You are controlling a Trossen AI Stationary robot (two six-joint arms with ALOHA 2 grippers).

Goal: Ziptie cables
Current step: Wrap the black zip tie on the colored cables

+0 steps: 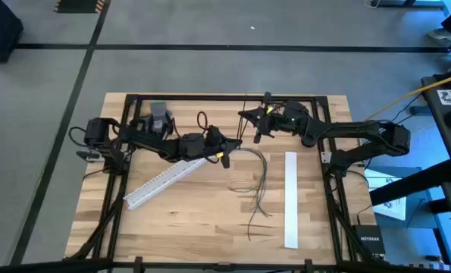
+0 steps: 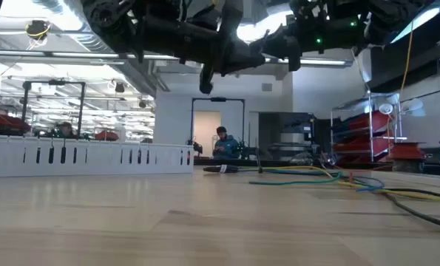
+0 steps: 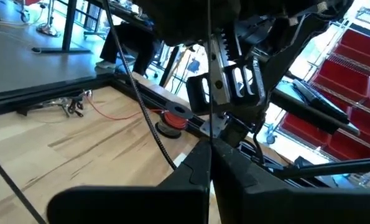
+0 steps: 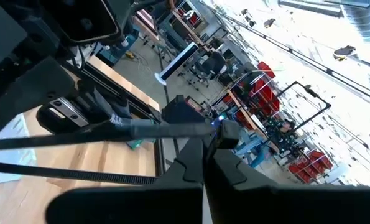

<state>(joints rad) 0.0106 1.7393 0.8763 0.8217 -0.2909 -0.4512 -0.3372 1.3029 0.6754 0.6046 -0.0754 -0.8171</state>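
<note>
Cables [image 1: 259,186] lie loose mid-surface; left tool [image 1: 227,152] and right tool [image 1: 249,120], both pinched shut above them near the far edge, should gather strands evenly before cinching.

Pale matt wood table [image 1: 210,220]; white strips [image 1: 290,199] seemingly plastic.

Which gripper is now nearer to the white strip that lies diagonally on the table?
The left. The left gripper hangs just past the upper end of the diagonal white strip; the right gripper is farther off, toward the table's far edge.
</note>
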